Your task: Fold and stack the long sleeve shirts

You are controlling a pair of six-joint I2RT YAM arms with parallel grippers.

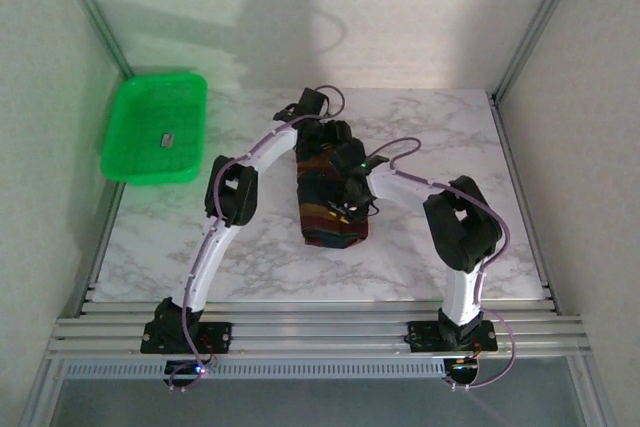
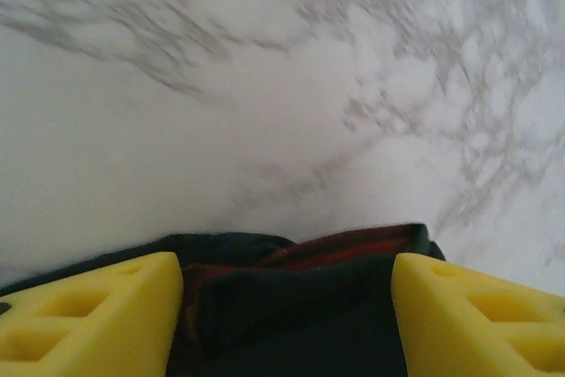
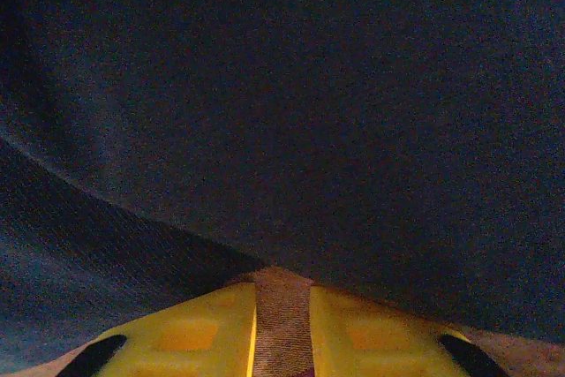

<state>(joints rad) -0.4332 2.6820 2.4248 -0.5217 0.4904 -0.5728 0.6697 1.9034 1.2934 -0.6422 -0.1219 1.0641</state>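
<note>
Shirt (image 1: 330, 209): plaid, folded into a narrow bundle, lying mid-bench (image 1: 450, 137).
Left fingers (image 2: 88, 315): spread wide (both yellow), straddling the shirt's far edge.
Right fingers (image 3: 362, 333): nearly together, just over the shirt cloth.
Tray (image 1: 135, 107): green, at the far-left corner, well apart.

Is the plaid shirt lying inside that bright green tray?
No, the plaid shirt lies bundled on the marble table between the two arms, well apart from the green tray at the far left.
</note>
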